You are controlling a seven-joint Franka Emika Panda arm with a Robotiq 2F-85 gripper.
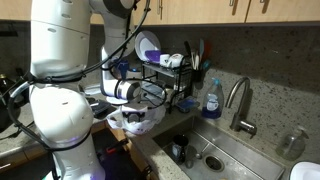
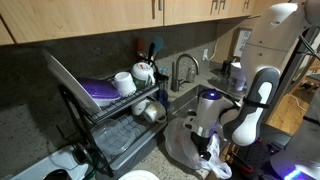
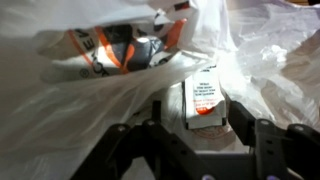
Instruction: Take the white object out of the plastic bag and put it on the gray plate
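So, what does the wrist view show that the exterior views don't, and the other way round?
Wrist view only: a small white box with a printed label, lying just past the open gripper, and something orange and black behind the film. Exterior views only: the dish rack, faucet, sink, blue soap bottle and robot arm; a gray plate shows in an exterior view. Shared: the crumpled plastic bag with the gripper reaching down into it.
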